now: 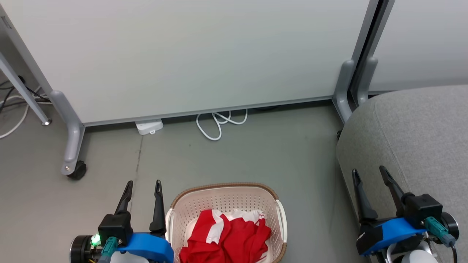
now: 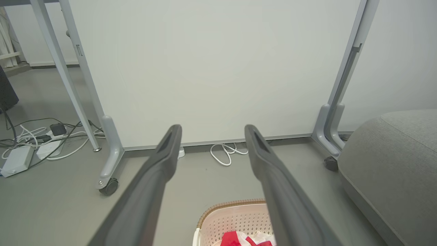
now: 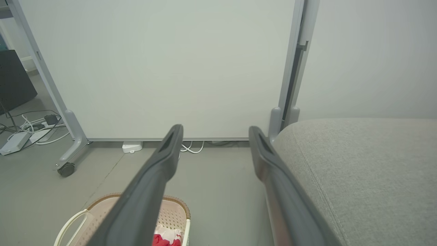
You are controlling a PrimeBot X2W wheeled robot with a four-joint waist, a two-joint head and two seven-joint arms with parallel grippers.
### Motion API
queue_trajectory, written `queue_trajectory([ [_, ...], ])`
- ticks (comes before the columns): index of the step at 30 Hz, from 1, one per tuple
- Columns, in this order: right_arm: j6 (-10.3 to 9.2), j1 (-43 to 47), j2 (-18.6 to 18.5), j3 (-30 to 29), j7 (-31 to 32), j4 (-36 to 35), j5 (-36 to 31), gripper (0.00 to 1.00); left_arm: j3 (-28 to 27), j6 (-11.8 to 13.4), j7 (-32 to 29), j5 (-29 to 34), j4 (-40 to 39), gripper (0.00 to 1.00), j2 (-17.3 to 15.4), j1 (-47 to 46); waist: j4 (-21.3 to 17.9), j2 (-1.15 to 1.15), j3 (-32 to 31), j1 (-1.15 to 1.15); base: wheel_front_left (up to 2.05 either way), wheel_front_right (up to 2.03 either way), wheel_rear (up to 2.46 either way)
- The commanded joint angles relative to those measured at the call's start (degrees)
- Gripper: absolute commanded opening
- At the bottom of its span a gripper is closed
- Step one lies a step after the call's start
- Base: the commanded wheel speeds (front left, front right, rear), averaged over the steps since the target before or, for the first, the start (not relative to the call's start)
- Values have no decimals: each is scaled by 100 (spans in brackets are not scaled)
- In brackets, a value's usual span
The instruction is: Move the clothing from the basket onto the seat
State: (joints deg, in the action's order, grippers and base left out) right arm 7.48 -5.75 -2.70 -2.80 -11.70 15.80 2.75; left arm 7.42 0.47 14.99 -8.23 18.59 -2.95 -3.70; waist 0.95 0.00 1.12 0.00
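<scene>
1. While lowering for the grab, swing left pincer (image 1: 143,184) rightward over the basket (image 1: 223,187) rim, then pinch deep into the clothing (image 1: 225,233) heaped there; fingers wide, empty.
2. Left wrist: wide gap, touching nothing; basket low beneath the fingers.
3. Right wrist: right pincer (image 3: 215,129) wide, empty; seat (image 3: 358,171) just right.

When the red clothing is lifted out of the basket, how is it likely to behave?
The clothing lies crumpled in folds in the basket, so it will probably be floppy and hang from wherever it is pinched. The heap is bunched together, so one grab may drag several layers up. It looks thin, so likely light.
</scene>
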Motion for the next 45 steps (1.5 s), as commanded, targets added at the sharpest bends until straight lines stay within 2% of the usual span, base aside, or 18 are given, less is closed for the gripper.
queue_trajectory([
  [1,3,-92,-33,8,-31,-31,53,100,6,-40,29,28,32,100,7,-128,-54,0,131,0,0,0,0],
  [11,3,-691,-32,245,-117,-300,143,100,163,-248,-12,225,629,100,-225,-892,-535,0,1403,0,0,0,0],
  [18,3,-1240,-26,538,-244,-379,375,100,346,-476,-332,354,1332,100,-524,-1774,-1037,0,2519,0,0,0,0],
  [26,2,-1739,-23,887,-348,-362,720,100,580,-694,-968,421,2115,100,-920,-2758,-1623,0,3625,0,0,0,0],
  [30,3,-1921,-20,1028,-354,-500,868,100,691,-740,-1299,409,2463,100,-1115,-3172,-1851,0,4053,0,0,0,0],
  [40,2,-2159,-21,1519,-353,-906,1095,100,722,-754,-2231,274,3274,100,-1345,-3837,-2209,0,4738,0,0,0,0],
  [45,3,-2118,-20,1702,-354,-992,1219,100,729,-567,-2548,341,3530,100,-1510,-4021,-2311,0,4929,0,0,0,0],
])
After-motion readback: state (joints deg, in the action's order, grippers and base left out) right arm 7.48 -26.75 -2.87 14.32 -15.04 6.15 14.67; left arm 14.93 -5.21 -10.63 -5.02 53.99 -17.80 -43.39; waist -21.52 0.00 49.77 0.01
